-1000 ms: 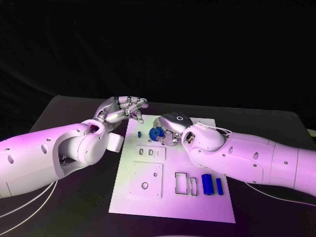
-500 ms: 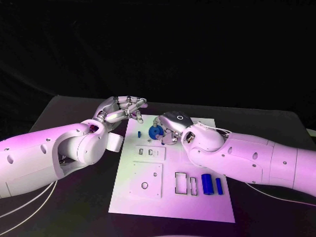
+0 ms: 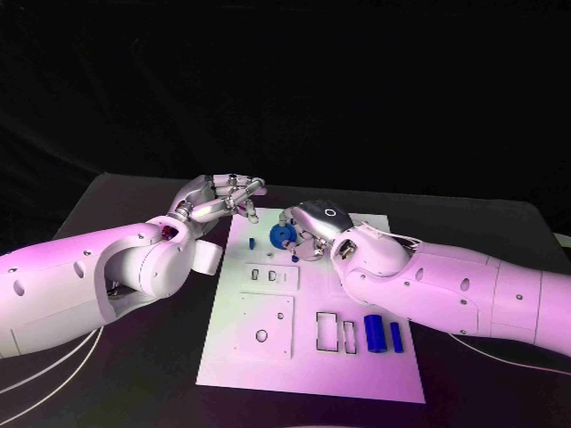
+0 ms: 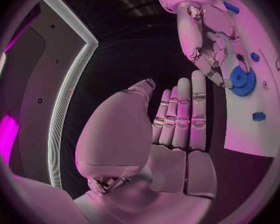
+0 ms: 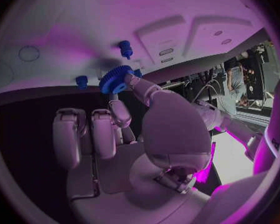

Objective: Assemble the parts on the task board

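Note:
The white task board lies in the middle of the table. My right hand is over its far end and pinches a blue gear between thumb and a finger; the right wrist view shows the gear close above the board. A small blue peg stands just left of the gear, and another peg rises from the board on its near side. Two blue cylinders lie side by side near the board's right edge. My left hand hovers off the far left corner, fingers partly bent, holding nothing.
Rectangular cut-outs and a square plate with holes mark the board's near half. Both forearms flank the board, the left and the right. Bare black table lies to the far right.
My right hand has shifted slightly toward the far end of the board with the gear in its pinch. The left hand has barely moved.

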Controlling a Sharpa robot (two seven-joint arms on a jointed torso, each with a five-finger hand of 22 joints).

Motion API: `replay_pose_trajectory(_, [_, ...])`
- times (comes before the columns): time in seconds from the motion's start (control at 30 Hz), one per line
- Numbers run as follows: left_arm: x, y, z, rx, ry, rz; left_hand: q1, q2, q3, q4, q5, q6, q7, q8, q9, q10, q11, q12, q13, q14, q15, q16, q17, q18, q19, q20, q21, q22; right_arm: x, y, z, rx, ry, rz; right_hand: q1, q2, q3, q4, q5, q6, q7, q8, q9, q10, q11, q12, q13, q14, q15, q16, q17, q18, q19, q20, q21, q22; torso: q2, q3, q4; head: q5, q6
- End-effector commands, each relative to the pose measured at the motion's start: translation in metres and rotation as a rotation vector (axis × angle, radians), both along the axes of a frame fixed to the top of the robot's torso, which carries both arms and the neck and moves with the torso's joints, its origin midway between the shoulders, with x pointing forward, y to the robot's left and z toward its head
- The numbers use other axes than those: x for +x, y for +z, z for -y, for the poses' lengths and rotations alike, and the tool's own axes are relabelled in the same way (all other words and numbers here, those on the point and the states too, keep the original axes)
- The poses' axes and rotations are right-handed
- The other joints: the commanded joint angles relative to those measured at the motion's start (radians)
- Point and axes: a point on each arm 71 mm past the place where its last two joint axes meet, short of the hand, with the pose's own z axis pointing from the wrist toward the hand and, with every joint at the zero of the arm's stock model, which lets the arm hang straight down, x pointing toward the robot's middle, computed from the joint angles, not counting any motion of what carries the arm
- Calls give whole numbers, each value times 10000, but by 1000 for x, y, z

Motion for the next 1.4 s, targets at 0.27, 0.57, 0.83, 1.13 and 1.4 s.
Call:
replay_pose_trajectory(0.27, [0, 1, 2, -107, -150, 43, -37, 97, -12, -41, -45, -63, 30, 35, 9, -53, 11, 34, 15, -84, 4, 49, -12, 52, -71, -21, 34, 9, 6, -9, 10, -520, -526, -407, -143, -67, -16, 48, 39, 91, -87, 13, 37, 30, -22, -19, -22, 581, -66, 22, 218, -189, 191, -42, -19, 1511, 5, 9, -4, -7, -1])
replay_pose_trajectory(0.57, [0, 1, 2, -107, -152, 41, -37, 97, -12, -41, -45, -63, 30, 35, 9, -53, 11, 34, 15, -84, 4, 49, -12, 52, -71, -21, 34, 9, 8, -9, 13, -455, -715, -305, -156, -68, 4, 55, 149, 78, -87, -12, 32, 31, -25, -20, -19, 581, -67, 25, 226, -195, 206, -45, -3, 1533, 7, -3, 9, -34, 19])
replay_pose_trajectory(0.83, [0, 1, 2, -104, -149, 38, -37, 97, -12, -41, -45, -63, 30, 35, 9, -53, 11, 34, 15, -84, 4, 49, -12, 52, -71, -21, 34, 9, 11, -9, 14, -378, -880, -196, -245, -101, -7, 105, 241, 5, -59, -81, 14, 5, -4, -48, -48, 575, -56, 16, 207, -187, 185, -42, -27, 1513, 6, -12, 0, -50, 23])
replay_pose_trajectory(1.13, [0, 1, 2, -104, -156, 31, -37, 97, -12, -41, -45, -63, 30, 35, 9, -53, 11, 34, 15, -84, 4, 49, -12, 52, -71, -21, 34, 9, 13, -8, 14, -295, -1004, -104, -297, -107, -15, 144, 237, -65, -37, -136, -1, -20, 14, -73, -79, 568, -42, 4, 183, -182, 171, -34, -44, 1497, 11, -10, 18, -78, 31])
replay_pose_trajectory(1.4, [0, 1, 3, -109, -174, 27, -37, 97, -12, -41, -45, -63, 30, 35, 9, -53, 11, 34, 15, -84, 4, 49, -12, 52, -71, -21, 34, 9, 14, -9, 11, -325, -882, -274, -357, -156, -52, 175, 168, -129, -16, -193, -12, -34, 36, -82, -84, 564, -24, -3, 172, -176, 155, -20, -63, 1481, 1, -15, 2, -66, 22])
